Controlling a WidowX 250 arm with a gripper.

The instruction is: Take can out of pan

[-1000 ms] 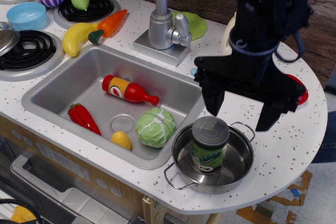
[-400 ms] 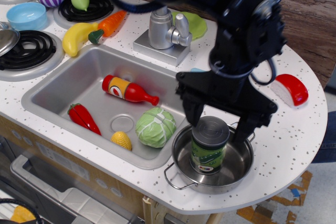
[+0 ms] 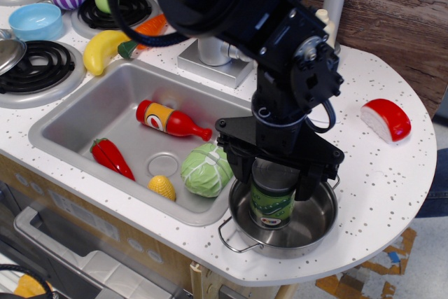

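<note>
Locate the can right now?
In the camera view it's lower centre-right: the can stands upright inside the pan on the counter, just right of the sink, with the gripper straddling its top.

Pan point(image 3: 315, 225) is showing shiny polished steel; can point(image 3: 269, 204) glossy green label; counter point(image 3: 392, 173) is appearing speckled white, matt.

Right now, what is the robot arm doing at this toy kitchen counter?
The black gripper is down over the small green-labelled tin can, one finger on each side of it. The can stands upright inside the shallow shiny steel pan on the speckled white counter, right of the sink. Whether the fingers already press the can is not clear.
</note>
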